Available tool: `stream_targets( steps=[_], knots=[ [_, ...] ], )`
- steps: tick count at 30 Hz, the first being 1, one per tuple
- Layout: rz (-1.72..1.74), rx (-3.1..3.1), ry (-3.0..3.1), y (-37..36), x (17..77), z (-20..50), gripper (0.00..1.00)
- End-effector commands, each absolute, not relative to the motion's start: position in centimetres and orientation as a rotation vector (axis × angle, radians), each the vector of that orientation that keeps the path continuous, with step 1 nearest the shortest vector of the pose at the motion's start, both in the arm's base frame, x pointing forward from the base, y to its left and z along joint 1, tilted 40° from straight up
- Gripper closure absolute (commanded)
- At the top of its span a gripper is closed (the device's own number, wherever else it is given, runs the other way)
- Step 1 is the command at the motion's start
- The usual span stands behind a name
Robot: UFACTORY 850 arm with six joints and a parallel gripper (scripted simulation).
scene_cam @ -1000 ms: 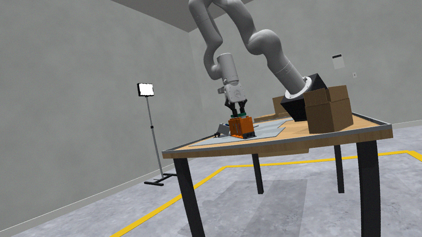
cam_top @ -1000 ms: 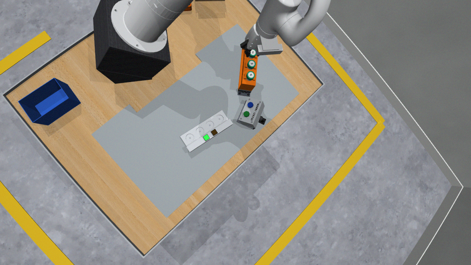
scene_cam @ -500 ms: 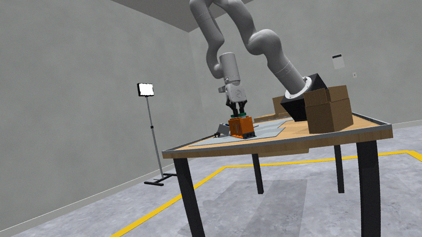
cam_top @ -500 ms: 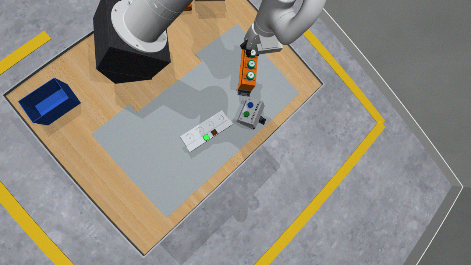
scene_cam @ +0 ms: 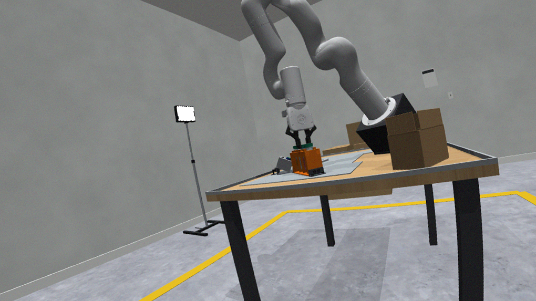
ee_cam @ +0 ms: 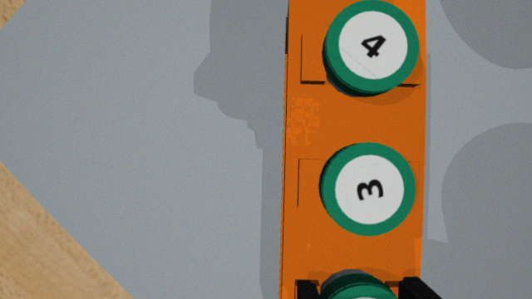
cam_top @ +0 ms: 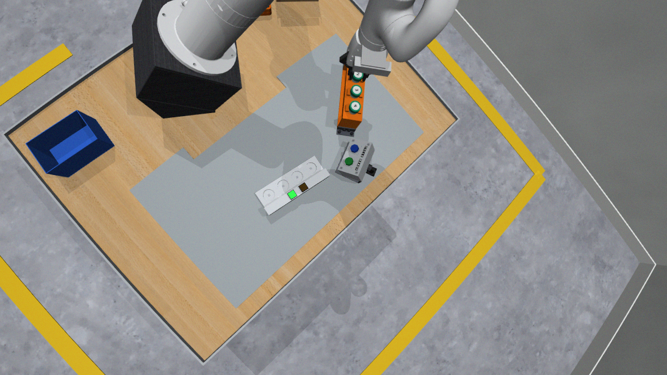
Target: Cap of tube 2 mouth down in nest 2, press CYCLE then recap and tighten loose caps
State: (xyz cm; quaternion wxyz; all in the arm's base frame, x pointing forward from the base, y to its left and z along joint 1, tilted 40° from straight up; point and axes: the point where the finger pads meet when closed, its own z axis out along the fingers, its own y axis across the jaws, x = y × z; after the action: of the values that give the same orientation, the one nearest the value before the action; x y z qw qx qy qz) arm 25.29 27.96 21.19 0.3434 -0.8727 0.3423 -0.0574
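Note:
My gripper (cam_top: 357, 73) (scene_cam: 302, 143) (ee_cam: 358, 291) points down and is shut on the green, white-topped cap of tube 2 (cam_top: 357, 75) (ee_cam: 358, 291), at the orange decapping station (cam_top: 348, 122) (scene_cam: 299, 162) (ee_cam: 353, 124). The cap is over its tube; how tight it is does not show. Cap 3 (cam_top: 356, 90) (ee_cam: 369, 189) and cap 4 (cam_top: 355, 107) (ee_cam: 372, 45) are on. Cap 1 is hidden by the gripper. The white cap tray (cam_top: 275, 205) has empty nests. Its green lamp (cam_top: 292, 194) is lit and its amber lamp (cam_top: 303, 187) is dark.
The grey key housing (cam_top: 341, 169) with blue CYCLE (cam_top: 354, 148) and green READY (cam_top: 348, 161) stands between station and tray. A blue bin (cam_top: 58, 163) is at the table's far left in the top view. A cardboard box (scene_cam: 418, 146) stands near the arm's base.

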Motion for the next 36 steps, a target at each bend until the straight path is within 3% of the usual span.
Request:
stream_targets(
  steps=[1,10,11,36],
  knots=[
    [-0.018,-2.149,1.157,28.0,25.3,21.2,1.0],
    [0.044,-2.064,1.301,28.0,25.3,21.2,1.0],
    [0.044,-2.064,1.301,28.0,25.3,21.2,0.54],
    [0.043,-2.064,1.301,25.8,24.1,24.2,0.54]
  ],
)
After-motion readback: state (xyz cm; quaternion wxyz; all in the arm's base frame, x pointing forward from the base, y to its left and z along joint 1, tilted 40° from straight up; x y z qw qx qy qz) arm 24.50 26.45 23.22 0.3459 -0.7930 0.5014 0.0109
